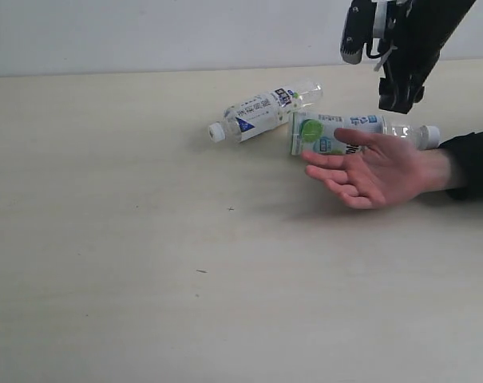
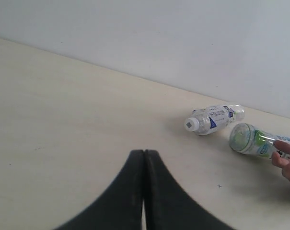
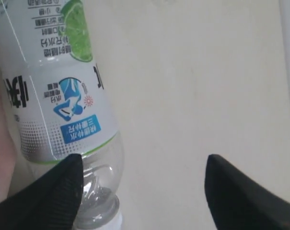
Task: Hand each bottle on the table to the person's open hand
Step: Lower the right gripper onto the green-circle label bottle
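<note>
Right jaws are hanging apart above the lime-label bottle [image 1: 325,132] at the person's open hand [image 1: 381,169], left jaws together; white-blue-label bottle [image 1: 257,113] likely next.

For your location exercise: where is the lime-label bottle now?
Exterior view, right half: the lime-label bottle lies on its side against the person's open hand, right of the white-blue-label bottle.

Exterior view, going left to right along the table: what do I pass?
In order: white-blue-label bottle → green lime bottle → black sleeve. The open hand overlaps the lime bottle, so it is left out.
</note>
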`<state>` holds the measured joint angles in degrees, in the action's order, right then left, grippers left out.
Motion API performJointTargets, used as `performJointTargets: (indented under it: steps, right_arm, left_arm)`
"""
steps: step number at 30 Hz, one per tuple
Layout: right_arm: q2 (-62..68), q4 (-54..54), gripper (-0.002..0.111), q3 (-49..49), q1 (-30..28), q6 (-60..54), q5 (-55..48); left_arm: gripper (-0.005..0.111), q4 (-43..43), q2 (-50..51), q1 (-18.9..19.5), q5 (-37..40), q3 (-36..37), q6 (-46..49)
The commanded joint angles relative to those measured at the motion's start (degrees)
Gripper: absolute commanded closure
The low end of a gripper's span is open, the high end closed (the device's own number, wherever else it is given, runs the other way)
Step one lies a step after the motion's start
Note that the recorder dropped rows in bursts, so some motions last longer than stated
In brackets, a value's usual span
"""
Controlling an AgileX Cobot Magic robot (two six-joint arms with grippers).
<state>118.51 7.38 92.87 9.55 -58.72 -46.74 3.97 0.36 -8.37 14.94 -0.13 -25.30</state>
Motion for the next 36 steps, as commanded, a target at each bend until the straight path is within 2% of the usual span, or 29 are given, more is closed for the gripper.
performJointTargets:
  steps: [1,11,18,36]
  right_arm:
    - [1.53,-1.46,0.04,0.66,-0.21,-2.74,0.21]
    - [2.03,-8.36,0.04,0.66,-0.21,-7.66,-1.43]
    - [4.02,-8.5,0.036,0.66,-0.21,-7.66,-1.52]
    - [8.35,-8.5,0.034,0.66,-0.21,-7.66,-1.52]
  left_arm:
    - [0.107,0.14,-0.36,-0.2,-0.25,0.13,0.18]
    - [0.107,0.14,-0.36,-0.2,-0.25,0.13,0.18]
    - [0.107,0.14,-0.36,-0.2,-0.25,0.13,0.18]
    - [0.107,0.14,-0.36,-0.2,-0.25,0.13,0.18]
